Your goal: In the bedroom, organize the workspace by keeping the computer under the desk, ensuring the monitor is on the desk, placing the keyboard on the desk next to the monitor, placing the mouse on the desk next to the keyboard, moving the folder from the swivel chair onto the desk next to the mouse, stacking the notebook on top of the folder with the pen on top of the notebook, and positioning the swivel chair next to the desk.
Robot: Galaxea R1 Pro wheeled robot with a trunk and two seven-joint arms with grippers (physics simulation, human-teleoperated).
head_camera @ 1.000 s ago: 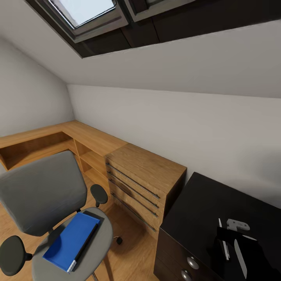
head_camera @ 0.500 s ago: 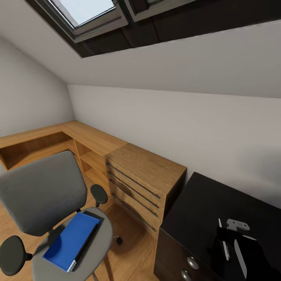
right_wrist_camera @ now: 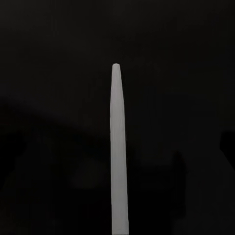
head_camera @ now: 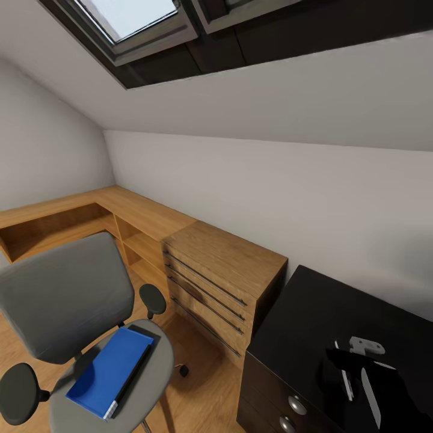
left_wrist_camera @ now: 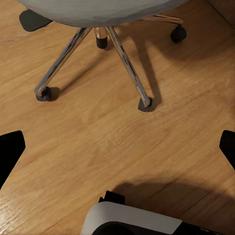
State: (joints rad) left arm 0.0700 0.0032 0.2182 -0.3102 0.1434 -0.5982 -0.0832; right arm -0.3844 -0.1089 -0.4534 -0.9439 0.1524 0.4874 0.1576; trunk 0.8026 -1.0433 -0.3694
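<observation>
White against black, the pen [right_wrist_camera: 118, 147] runs straight out ahead of the right gripper [head_camera: 355, 373] in the right wrist view, a thin tapering stick lying over the dark desk [head_camera: 313, 313] top; whether those fingers are clenched on it or merely hanging above it I cannot tell, as everything around it is black. In the head view that gripper sits at about 4 o'clock, low over the desk, with thin pale streaks beside it. The left gripper [left_wrist_camera: 117, 147] has its black fingertips [left_wrist_camera: 10, 149] spread wide apart, grasping nothing, above bare wooden floor [left_wrist_camera: 98, 142]. Just beyond it stands the swivel chair [head_camera: 66, 300], its chrome star base and castors spreading over the boards. In the head view the chair is at 8 o'clock, well apart from the desk, and the bright blue folder [head_camera: 108, 370] lies flat on its grey seat. Between chair and desk stands a light wooden drawer chest [head_camera: 222, 276], a narrow gap away from the desk's side.
</observation>
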